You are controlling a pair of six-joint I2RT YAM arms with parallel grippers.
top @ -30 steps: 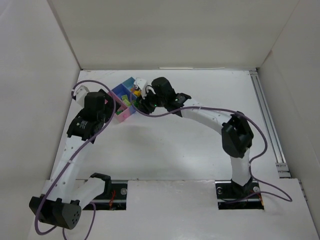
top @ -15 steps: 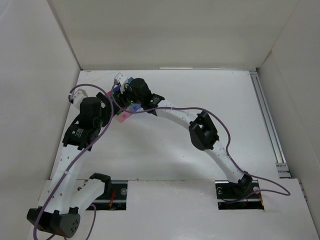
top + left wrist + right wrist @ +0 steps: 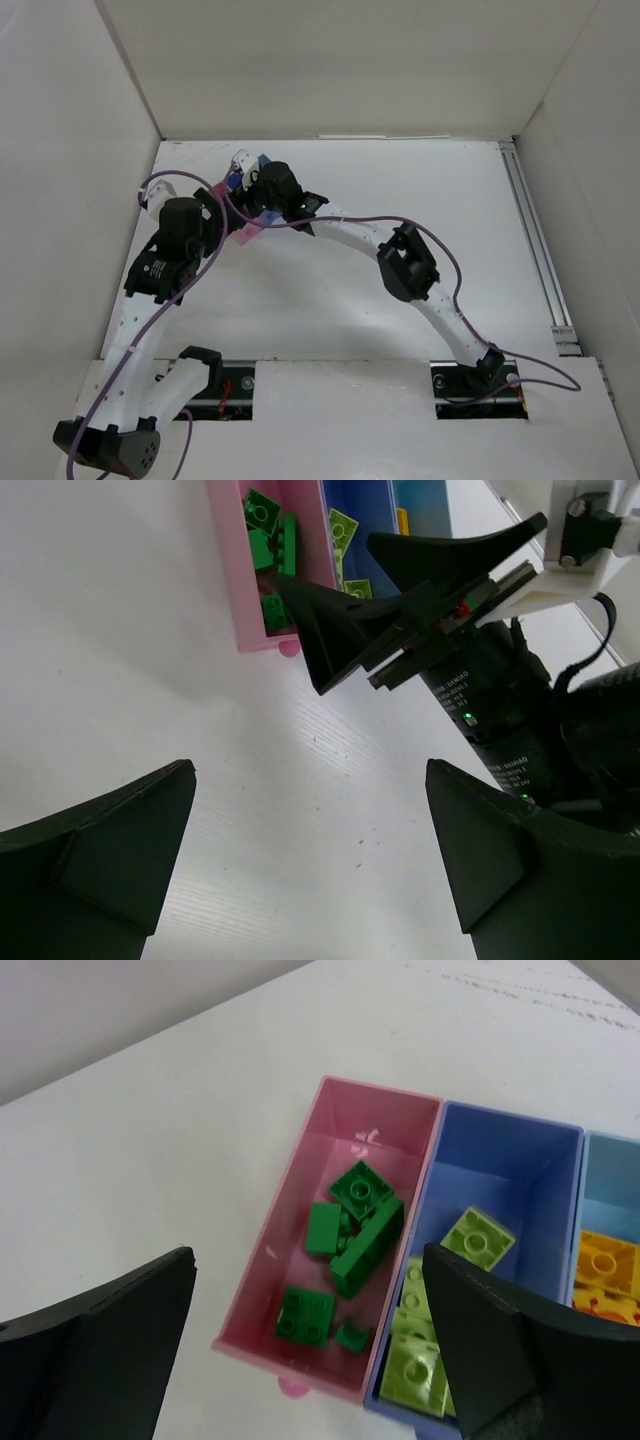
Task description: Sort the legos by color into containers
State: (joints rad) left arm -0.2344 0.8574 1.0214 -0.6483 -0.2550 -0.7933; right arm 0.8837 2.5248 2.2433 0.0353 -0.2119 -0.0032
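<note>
White table (image 3: pixel 400 180), white walls (image 3: pixel 330 60) all around. The right gripper (image 3: pixel 308 1255) hangs wide open and empty over the pink bin (image 3: pixel 288 1222); the left gripper (image 3: pixel 310 768) near it does too.

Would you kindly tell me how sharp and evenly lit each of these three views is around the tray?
Top external: soft, even light, but the tray is tiny and mostly hidden under the right arm. Left wrist: bright table, its own jaws plain black silhouettes. Right wrist: sharpest, dark green legos in the pink compartment crisp, no glare.
</note>
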